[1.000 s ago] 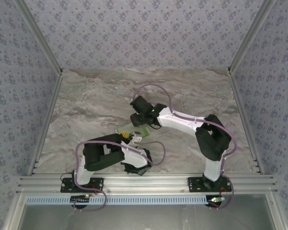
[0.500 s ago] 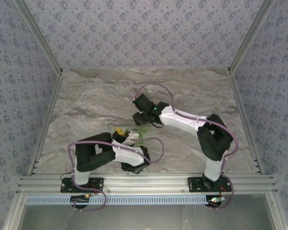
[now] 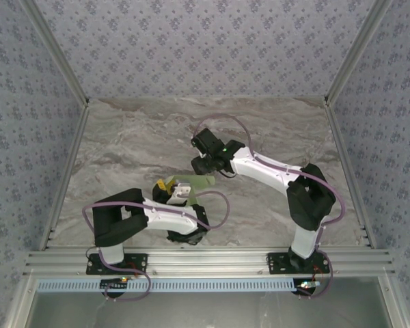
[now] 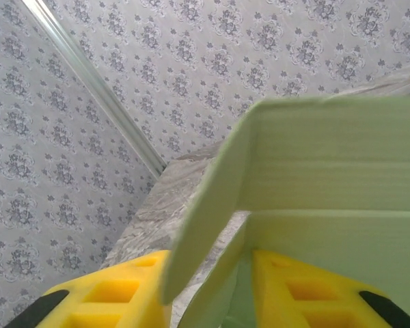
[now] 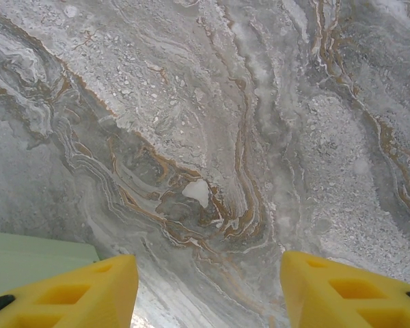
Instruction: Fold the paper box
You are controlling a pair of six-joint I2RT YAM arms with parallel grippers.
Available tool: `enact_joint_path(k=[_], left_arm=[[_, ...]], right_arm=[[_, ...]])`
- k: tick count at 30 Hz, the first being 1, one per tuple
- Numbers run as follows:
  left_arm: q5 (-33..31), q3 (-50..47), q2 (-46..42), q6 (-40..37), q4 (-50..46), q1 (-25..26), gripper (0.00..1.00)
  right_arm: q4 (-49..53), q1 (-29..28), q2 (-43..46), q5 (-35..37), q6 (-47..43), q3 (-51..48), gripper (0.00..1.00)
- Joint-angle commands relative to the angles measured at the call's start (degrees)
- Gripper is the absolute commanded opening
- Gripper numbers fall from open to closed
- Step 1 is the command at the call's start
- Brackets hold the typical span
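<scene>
Yellow-fingered, the left gripper (image 4: 212, 290) stands parted toward the desk's (image 3: 123, 137) front edge, a flap of the part-folded green paper box (image 4: 328, 171) loose between its fingers, and just beyond, mid-desk, the right gripper (image 5: 208, 287) gapes over marble, grasping nothing.

Pale lime-green thin-card paper box (image 3: 198, 182): part-folded, not closed up. Sits around the middle of the marble tabletop (image 3: 123, 137), a bit toward the near edge. Left wrist view: wide panel with horizontal crease lines, side flap bent forward along its left edge, lower wall dropping between the yellow fingers of the left hand (image 4: 208, 258). Right wrist view: flat corner of the same card at lower left. Lifted or resting: can't tell.
</scene>
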State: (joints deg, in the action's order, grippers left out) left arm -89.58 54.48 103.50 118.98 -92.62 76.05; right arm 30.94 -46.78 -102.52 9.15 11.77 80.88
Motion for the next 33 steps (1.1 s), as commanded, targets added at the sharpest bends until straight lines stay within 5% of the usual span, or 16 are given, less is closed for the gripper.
enact_joint_path(k=[1, 6, 11, 17, 27, 29, 30, 31, 32, 33], left_arm=[[-6.92, -0.25, -1.78, 14.43, -9.86, -0.59, 0.44], [-6.96, -3.20, -7.97, 10.67, -9.91, -0.86, 0.64], [-5.42, -1.25, -12.52, 1.08, -9.77, -1.45, 0.72], [-3.18, 0.17, -20.97, -11.08, -9.76, -2.16, 0.81], [0.64, 8.03, -22.57, -34.24, -9.30, -4.23, 0.87], [2.53, 9.33, -23.51, -44.59, -3.13, -4.83, 0.89], [6.12, 8.81, -24.60, -61.40, 8.92, -6.11, 0.89], [15.98, 4.19, -28.31, -90.07, 33.88, -9.59, 0.89], [30.71, -2.10, -34.06, -103.35, 51.72, -13.95, 0.99], [35.14, -5.76, -38.67, -104.22, 59.25, -16.68, 0.99]], right_arm=[[3.25, -0.11, 2.49, -0.58, -3.07, 2.55, 0.60], [5.35, 0.03, 3.37, -1.02, -4.91, 3.64, 0.61], [5.98, -0.41, 2.71, -2.01, -5.82, 5.04, 0.61], [6.85, -1.04, 2.20, -2.24, -7.24, 6.63, 0.61], [7.37, -1.56, 1.81, -2.66, -8.60, 8.11, 0.62], [7.37, -1.56, 1.76, -2.68, -8.91, 8.23, 0.62], [7.43, -1.56, 1.78, -2.81, -9.02, 8.40, 0.62], [7.56, -1.56, 1.79, -3.03, -9.17, 8.57, 0.62], [7.73, -1.56, 1.93, -3.07, -9.29, 8.66, 0.62], [7.80, -1.57, 2.26, -2.88, -9.43, 8.59, 0.62]])
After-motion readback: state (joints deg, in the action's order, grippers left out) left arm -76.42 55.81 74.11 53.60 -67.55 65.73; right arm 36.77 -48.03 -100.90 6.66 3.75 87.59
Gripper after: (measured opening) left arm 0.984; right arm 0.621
